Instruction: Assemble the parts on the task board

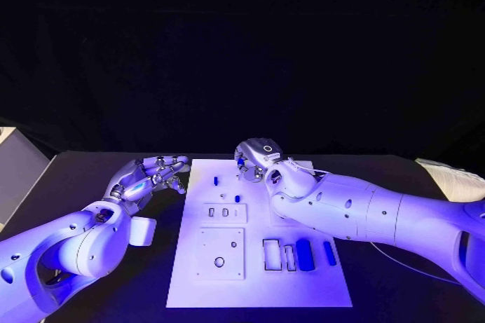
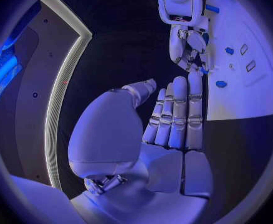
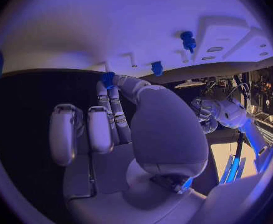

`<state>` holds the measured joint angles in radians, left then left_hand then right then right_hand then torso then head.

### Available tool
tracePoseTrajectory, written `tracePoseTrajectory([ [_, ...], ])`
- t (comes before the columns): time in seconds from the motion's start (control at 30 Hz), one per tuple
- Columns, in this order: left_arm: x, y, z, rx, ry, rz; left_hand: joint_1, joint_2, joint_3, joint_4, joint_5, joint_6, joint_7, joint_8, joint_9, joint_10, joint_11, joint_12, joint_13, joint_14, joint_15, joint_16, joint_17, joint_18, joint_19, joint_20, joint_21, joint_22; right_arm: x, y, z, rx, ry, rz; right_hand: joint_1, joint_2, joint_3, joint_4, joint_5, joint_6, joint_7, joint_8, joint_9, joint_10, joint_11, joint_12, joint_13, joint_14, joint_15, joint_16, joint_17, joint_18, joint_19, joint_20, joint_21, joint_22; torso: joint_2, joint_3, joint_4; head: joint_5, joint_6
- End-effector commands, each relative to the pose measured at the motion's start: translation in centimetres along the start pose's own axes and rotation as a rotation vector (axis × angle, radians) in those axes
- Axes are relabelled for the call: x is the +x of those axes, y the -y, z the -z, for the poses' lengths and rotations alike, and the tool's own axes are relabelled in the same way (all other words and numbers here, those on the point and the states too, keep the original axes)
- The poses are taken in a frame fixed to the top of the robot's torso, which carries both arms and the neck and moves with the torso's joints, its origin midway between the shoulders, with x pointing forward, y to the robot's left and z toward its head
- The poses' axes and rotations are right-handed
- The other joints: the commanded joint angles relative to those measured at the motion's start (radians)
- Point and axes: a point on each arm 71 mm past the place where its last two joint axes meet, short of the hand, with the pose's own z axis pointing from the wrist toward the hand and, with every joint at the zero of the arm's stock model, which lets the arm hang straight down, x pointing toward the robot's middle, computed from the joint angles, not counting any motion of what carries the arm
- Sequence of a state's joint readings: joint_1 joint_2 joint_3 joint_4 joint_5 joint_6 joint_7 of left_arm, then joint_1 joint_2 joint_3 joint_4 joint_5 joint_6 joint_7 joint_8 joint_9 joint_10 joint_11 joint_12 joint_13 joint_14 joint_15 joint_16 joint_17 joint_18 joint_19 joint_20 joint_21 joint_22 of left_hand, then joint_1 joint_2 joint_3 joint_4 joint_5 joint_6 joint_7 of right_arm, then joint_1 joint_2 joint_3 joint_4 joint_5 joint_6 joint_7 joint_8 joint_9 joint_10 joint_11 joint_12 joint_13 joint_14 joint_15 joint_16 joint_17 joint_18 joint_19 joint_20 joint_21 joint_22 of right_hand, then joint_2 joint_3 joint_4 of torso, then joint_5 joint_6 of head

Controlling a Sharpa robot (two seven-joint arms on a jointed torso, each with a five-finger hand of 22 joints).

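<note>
Right robot hand (image 1: pixel 255 160) reaches across the far end of the task board (image 1: pixel 261 281), pinching a small blue part (image 3: pixel 108 78) at its fingertips. Left robot hand (image 1: pixel 153 176) hovers over the tabletop (image 1: pixel 91 176) just off the board's left edge, fingers straight, pressed together, holding nothing. 2 more blue parts (image 1: pixel 315 254) lie near the board's right edge.

White smooth-shelled arms, small dark screw holes; silver segmented fingers (image 2: pixel 180 109); round ringed disc on right hand (image 1: pixel 258 160) back.

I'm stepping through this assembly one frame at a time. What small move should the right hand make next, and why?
Probably twist the small blue part on its post, then let go to regrip. The right hand pinches it at its fingertips over the board's far end; the left hand hovers open beside the board.
</note>
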<state>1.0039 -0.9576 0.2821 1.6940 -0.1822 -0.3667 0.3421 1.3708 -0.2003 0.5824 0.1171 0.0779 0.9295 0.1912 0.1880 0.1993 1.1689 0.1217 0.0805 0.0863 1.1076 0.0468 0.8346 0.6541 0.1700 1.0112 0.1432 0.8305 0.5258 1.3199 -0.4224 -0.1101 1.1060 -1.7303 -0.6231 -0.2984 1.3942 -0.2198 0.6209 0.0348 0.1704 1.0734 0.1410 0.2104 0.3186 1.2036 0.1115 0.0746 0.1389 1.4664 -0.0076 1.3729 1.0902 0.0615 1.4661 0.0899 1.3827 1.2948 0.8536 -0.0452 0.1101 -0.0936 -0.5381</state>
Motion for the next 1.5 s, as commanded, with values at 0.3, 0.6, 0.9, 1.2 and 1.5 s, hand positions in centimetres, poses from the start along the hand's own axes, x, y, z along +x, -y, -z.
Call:
tracePoseTrajectory([
  [0.3, 0.11, 0.10, -0.01, 0.007, -0.015, 0.001, -0.004, 0.007, 0.007, -0.002, -0.005, -0.010, 0.001, 0.004, 0.002, -0.004, 0.001, -0.002, 0.001, -0.005, 0.001, 0.006, 0.001, 0.012, -0.008, -0.003, 0.010, 0.004, 0.39, 0.36, 0.55, 0.019, -0.013, 0.032, 0.006, -0.007, -0.002, -0.008, 0.002, -0.003, 0.000, 0.002, 0.003, 0.050, -0.042, 0.003, 0.020, 0.020, -0.007, 0.005, -0.001, -0.005, 0.003, -0.004, 0.000, 0.000, 0.001, -0.0003, -0.0004, 0.001, 0.000],
  [0.6, 0.05, 0.08, -0.03, 0.007, -0.015, 0.001, -0.004, 0.007, 0.007, -0.002, -0.005, -0.010, 0.001, 0.004, 0.002, -0.004, 0.001, -0.002, 0.001, -0.005, 0.001, 0.006, 0.001, 0.012, -0.008, -0.003, 0.010, 0.004, 0.23, 0.24, 0.73, 0.016, -0.005, 0.029, 0.003, -0.010, -0.003, -0.007, 0.001, -0.004, 0.000, 0.002, 0.004, 0.051, -0.042, 0.003, 0.020, 0.020, -0.006, 0.004, -0.002, -0.005, 0.003, -0.004, 0.000, 0.000, 0.002, -0.0009, 0.0005, 0.000, 0.000],
  [0.9, 0.00, 0.07, -0.02, 0.006, -0.013, 0.000, -0.004, 0.007, 0.007, -0.002, -0.005, -0.010, 0.001, 0.004, 0.002, -0.004, 0.001, -0.002, 0.001, -0.005, 0.001, 0.006, 0.001, 0.012, -0.008, -0.003, 0.010, 0.004, 0.25, 0.15, 0.90, 0.008, -0.018, 0.026, -0.008, -0.018, -0.005, -0.004, -0.007, -0.005, 0.000, 0.001, 0.007, 0.050, -0.042, 0.000, 0.022, 0.020, -0.006, 0.006, -0.001, -0.005, 0.002, -0.003, 0.000, 0.002, 0.003, -0.0017, 0.0001, 0.000, -0.001],
  [1.2, -0.02, 0.08, -0.01, 0.006, -0.013, -0.001, -0.004, 0.007, 0.007, -0.002, -0.005, -0.010, 0.001, 0.004, 0.002, -0.004, 0.001, -0.002, 0.001, -0.005, 0.001, 0.006, 0.001, 0.012, -0.008, -0.003, 0.010, 0.004, 0.29, 0.12, 1.08, 0.003, -0.029, 0.016, -0.020, -0.026, -0.008, 0.001, -0.011, -0.008, -0.001, -0.001, 0.010, 0.049, -0.041, -0.004, 0.022, 0.019, -0.005, 0.006, -0.003, -0.005, 0.001, -0.003, -0.001, 0.001, 0.004, -0.0018, 0.0011, 0.001, -0.002],
  [1.5, 0.00, 0.07, -0.02, 0.006, -0.013, 0.000, -0.004, 0.007, 0.007, -0.002, -0.005, -0.010, 0.001, 0.004, 0.002, -0.004, 0.001, -0.002, 0.001, -0.005, 0.001, 0.006, 0.001, 0.012, -0.008, -0.003, 0.010, 0.004, 0.36, 0.28, 1.01, 0.008, -0.029, 0.017, -0.027, -0.033, -0.005, 0.005, -0.013, -0.019, 0.003, -0.007, 0.012, 0.033, -0.037, -0.012, 0.019, 0.018, -0.003, 0.005, -0.007, -0.004, -0.002, -0.001, -0.005, -0.004, 0.005, -0.0025, 0.0013, 0.000, -0.002],
])
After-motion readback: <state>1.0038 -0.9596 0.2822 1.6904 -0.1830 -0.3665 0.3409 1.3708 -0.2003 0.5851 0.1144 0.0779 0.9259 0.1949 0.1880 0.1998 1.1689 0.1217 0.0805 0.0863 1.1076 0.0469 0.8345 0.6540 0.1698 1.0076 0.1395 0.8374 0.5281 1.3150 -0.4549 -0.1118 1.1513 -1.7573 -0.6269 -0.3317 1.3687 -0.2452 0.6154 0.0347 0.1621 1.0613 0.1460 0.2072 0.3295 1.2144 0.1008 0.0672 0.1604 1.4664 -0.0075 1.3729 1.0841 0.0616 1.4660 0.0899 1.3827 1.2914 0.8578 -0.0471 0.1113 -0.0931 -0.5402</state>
